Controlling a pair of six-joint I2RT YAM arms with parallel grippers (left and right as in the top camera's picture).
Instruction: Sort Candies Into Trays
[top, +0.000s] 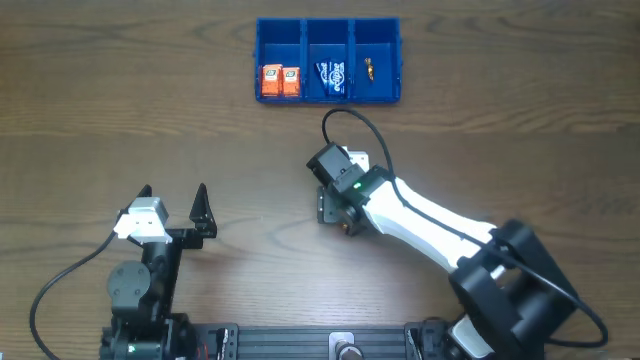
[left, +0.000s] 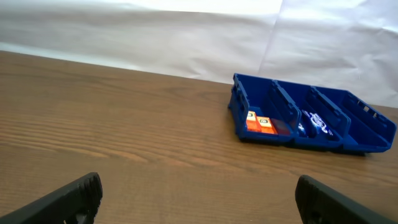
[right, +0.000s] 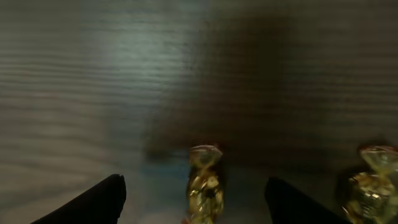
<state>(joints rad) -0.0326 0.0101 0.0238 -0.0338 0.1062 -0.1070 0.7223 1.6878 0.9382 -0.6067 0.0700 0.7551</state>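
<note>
1. The right gripper (right: 194, 186) has its jaws spread apart, clamping nothing. A gold-wrapped candy (right: 205, 185) lies on the worktop (top: 100, 100) between the two fingers (right: 93, 200), closer to one finger than the other, and touches neither.
2. A second gold-wrapped candy (right: 373, 182) lies just outside one of those fingers, beside the first candy and apart from it.
3. In the top view the right gripper points down at the middle of the worktop, with its arm reaching in from the near right corner. A black cable (top: 362, 125) loops above its wrist.
4. The left gripper (top: 175, 192) also has its jaws wide apart and holds nothing. It sits toward the near left part of the worktop, well apart from the candies and the tray.
5. The blue tray (top: 328, 98) stands near the worktop's far edge, about midway along it, and is divided into three compartments side by side.
6. Two orange candies (top: 280, 82) lie touching each other in the left compartment.
7. Two blue candies lie in the middle compartment.
8. A small gold candy (top: 369, 69) lies in the right compartment.
9. In the left wrist view a white sheet (left: 186, 37) runs behind the worktop's far edge.
</note>
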